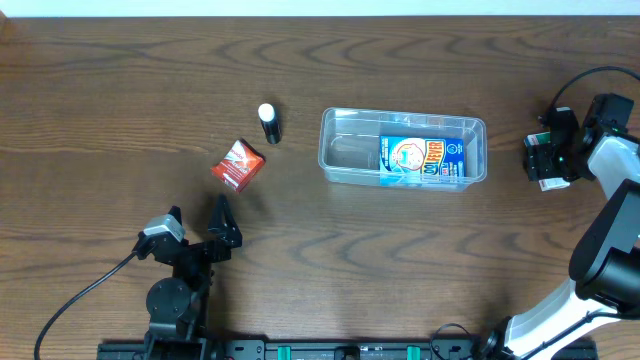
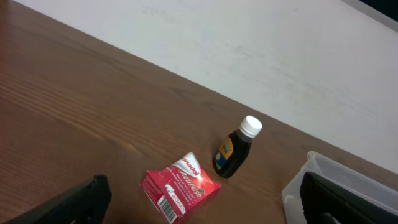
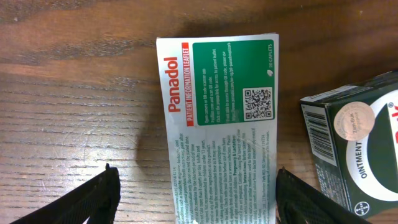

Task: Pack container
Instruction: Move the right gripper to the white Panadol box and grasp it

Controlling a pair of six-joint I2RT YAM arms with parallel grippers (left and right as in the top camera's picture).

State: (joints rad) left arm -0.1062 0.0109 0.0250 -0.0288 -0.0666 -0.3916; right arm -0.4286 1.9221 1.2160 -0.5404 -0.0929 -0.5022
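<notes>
At the table's near left, the left gripper (image 1: 196, 210) hangs with its jaws spread wide and nothing between them. At its 12 o'clock lies a red box (image 1: 238, 165), and at that box's 1 o'clock a dark bottle with a white cap (image 1: 269, 123) stands upright. The container (image 1: 345, 150) sits right of centre, at about 3 o'clock from the bottle, with one blue box (image 1: 423, 161) lying flat in its right half. By that count the packing looks barely begun: one item is in, while the red box and the bottle are out on the wood. At the container's 3 o'clock, the right gripper (image 3: 197, 173) hovers with its jaws wide apart, straddling a white Panadol box (image 3: 221, 112) without visibly touching it. A green ointment box (image 3: 357, 155) lies just beside that box, at its 3 o'clock in the right wrist view.
</notes>
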